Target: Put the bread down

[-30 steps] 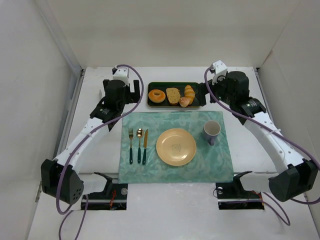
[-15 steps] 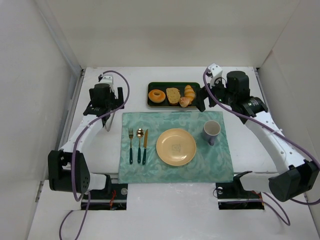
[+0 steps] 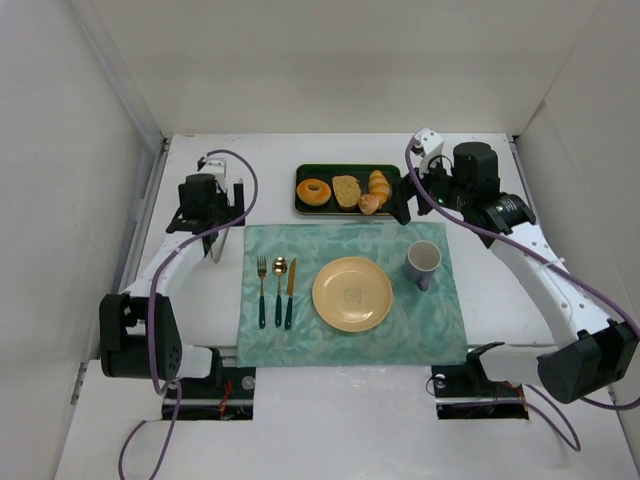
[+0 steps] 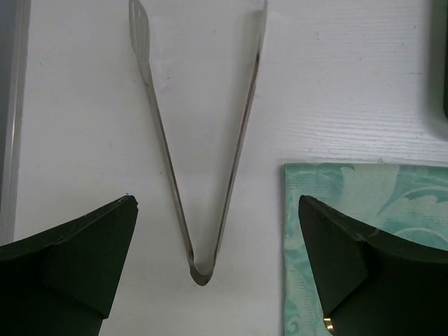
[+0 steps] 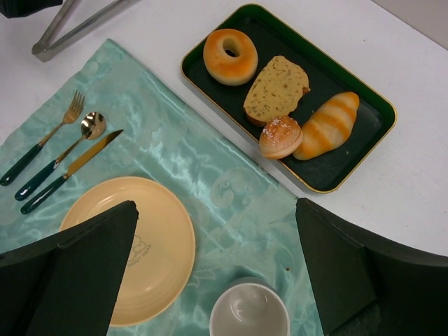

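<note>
The bread (image 5: pixel 280 136) is a small round golden bun lying in the dark green tray (image 5: pixel 364 150) between a tan slice and a striped croissant; from above, the bread (image 3: pixel 369 204) sits at the tray's front edge. My right gripper (image 5: pixel 217 273) hangs open and empty high over the teal placemat, just right of the tray (image 3: pixel 304 207) in the top view. My left gripper (image 4: pixel 215 210) is open and empty over the hinge end of metal tongs (image 4: pixel 203 266), which lie flat on the white table left of the placemat.
On the teal placemat (image 3: pixel 330 245) stand a yellow plate (image 3: pixel 352 293) and a grey cup (image 3: pixel 423 262), with a fork, spoon and knife (image 3: pixel 276 290) beside them. A ring doughnut (image 5: pixel 229 56) also lies in the tray. White walls enclose the table.
The left arm has swung left, away from the tray's left end, and now hovers over the tongs. The right arm shifted slightly. The bread has not moved.
</note>
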Robot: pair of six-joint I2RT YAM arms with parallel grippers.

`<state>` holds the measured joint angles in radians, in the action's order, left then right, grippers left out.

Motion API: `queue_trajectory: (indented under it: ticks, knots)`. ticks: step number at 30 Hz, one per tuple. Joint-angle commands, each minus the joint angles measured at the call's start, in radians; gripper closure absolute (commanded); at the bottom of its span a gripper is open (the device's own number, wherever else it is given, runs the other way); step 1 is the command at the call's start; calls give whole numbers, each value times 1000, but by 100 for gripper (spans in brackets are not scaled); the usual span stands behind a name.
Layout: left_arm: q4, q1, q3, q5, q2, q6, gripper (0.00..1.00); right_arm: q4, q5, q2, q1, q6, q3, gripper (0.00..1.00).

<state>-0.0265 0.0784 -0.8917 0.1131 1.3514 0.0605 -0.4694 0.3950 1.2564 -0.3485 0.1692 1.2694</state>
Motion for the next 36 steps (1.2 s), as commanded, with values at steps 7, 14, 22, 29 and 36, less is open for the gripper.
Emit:
queue_trajectory:
  ticks: [7, 14, 22, 29, 36]
  knots:
    - [48, -129, -18, -154, 46, 44, 0, 11, 21, -15, -4, 13, 38, 0]
    - [48, -163, -39, -207, 132, 73, 0, 11, 21, -15, -4, 13, 38, 0]
    - [60, -163, -39, -225, 198, 101, 0, 11, 21, -6, -4, 13, 38, 0]
    - [51, -163, -70, -225, 244, 110, 0, 11, 21, -6, -4, 13, 38, 0]
    - [42, -172, -90, -225, 290, 110, 0, 11, 21, 3, -4, 13, 38, 0]
